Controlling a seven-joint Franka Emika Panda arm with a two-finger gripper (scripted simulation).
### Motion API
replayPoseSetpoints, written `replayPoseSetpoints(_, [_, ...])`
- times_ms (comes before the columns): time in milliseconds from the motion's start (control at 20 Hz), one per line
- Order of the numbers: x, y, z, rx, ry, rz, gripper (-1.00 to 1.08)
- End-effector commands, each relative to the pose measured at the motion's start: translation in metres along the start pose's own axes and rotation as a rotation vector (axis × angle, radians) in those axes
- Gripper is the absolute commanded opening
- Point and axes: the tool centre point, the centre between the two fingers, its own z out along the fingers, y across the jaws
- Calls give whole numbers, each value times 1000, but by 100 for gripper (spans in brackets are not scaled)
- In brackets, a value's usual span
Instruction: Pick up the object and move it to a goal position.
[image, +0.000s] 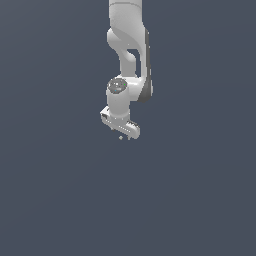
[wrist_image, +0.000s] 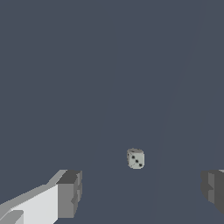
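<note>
**Panda arm poised above a small die on bare slate-blue ground**

A white Franka Panda arm (image: 129, 55) reaches down from the top of the exterior view, its claw (image: 124, 137) pointing at a flat, uniform slate-blue surface (image: 60, 200). In that view the claw's tips show only as small pale specks under the white hand block, and the object is just another such speck between them.

The wrist view shows the claw spread wide, its 2 dark grey, blocky fingers (wrist_image: 70, 193) standing far apart at opposite sides of the picture. Ahead of them, apart from both and nearer the finger backed by white casing, lies the die (wrist_image: 135, 158): a small, pale cube with rounded corners and dark pips, about 3 running diagonally on the face turned to the camera. Nothing touches it.

The ground is matte and featureless apart from 1 faint curved line sweeping past the die. Nothing else lies around the die in either view. The surface runs out of both pictures without a visible edge.
</note>
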Motion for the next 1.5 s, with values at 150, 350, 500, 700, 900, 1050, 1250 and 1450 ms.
replayPoseSetpoints(150, [-4, 5, 5, -2, 3, 32, 100])
replayPoseSetpoints(350, [-3, 4, 7, -2, 2, 27, 100])
replayPoseSetpoints(500, [-4, 5, 15, -2, 2, 28, 100])
replayPoseSetpoints(700, [-4, 5, 33, -2, 2, 30, 100])
replayPoseSetpoints(900, [-4, 6, 48, -2, 2, 32, 100])
replayPoseSetpoints(1050, [-4, 6, 54, -2, 2, 33, 100])
replayPoseSetpoints(1250, [-4, 6, 55, -2, 2, 33, -100])
replayPoseSetpoints(1450, [-4, 6, 55, -2, 2, 33, -100])
